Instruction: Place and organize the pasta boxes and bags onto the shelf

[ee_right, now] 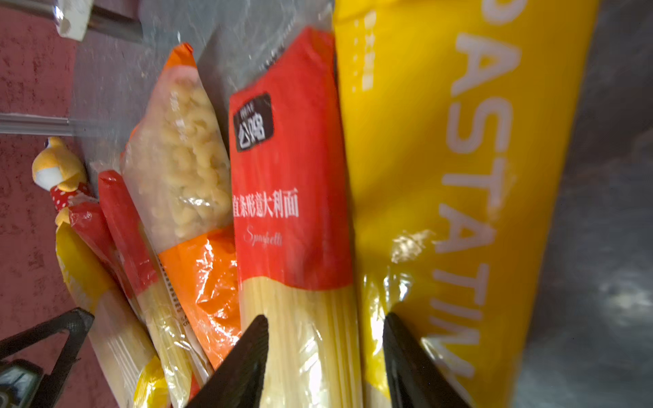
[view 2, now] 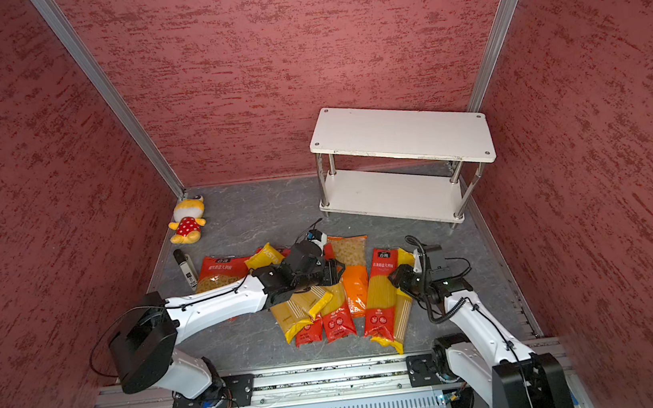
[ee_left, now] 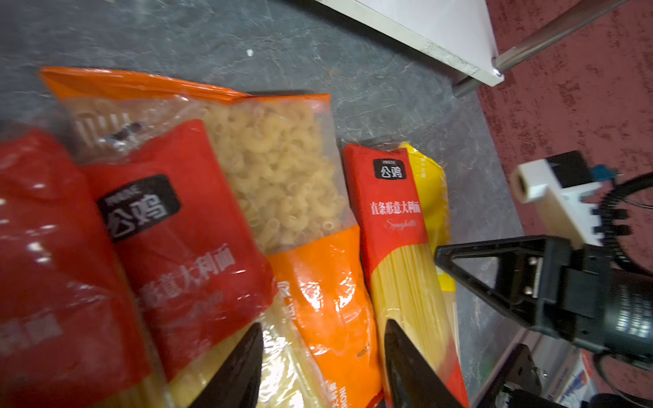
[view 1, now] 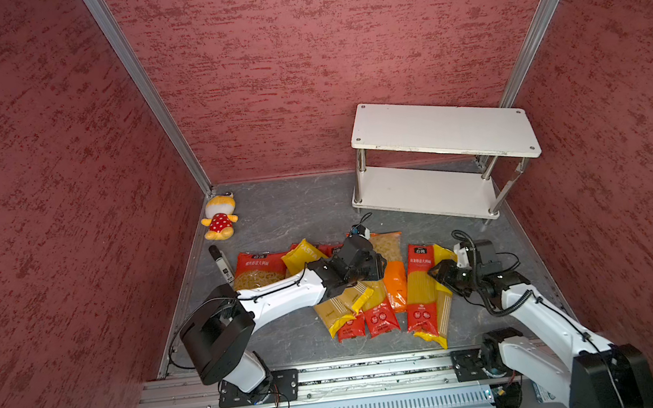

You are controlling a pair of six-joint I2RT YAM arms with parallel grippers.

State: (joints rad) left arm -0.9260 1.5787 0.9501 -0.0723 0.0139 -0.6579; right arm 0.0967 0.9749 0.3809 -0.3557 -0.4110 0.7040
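Orange bag (ee_left: 328, 318) flat on the grey table (view 1: 284, 214), flanked by the left fingers (ee_left: 243, 371), grip unclear. Red spaghetti bag (ee_right: 296, 212) between the right fingers (ee_right: 243, 360), yellow bag (ee_right: 441, 176) just outside one. White shelf (view 1: 442, 133) well beyond both fingertips.

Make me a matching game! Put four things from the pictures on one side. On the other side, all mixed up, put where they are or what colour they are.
Things:
1. plush toy
2. shelf
3. marker
4. wide macaroni bag

Clues:
A. orange, with a see-through top
B. white boards, far right corner
C. black, lying by the left wall
D. red dotted dress, far left corner

Pairs: 1-D, 2-B, 3-C, 4-A
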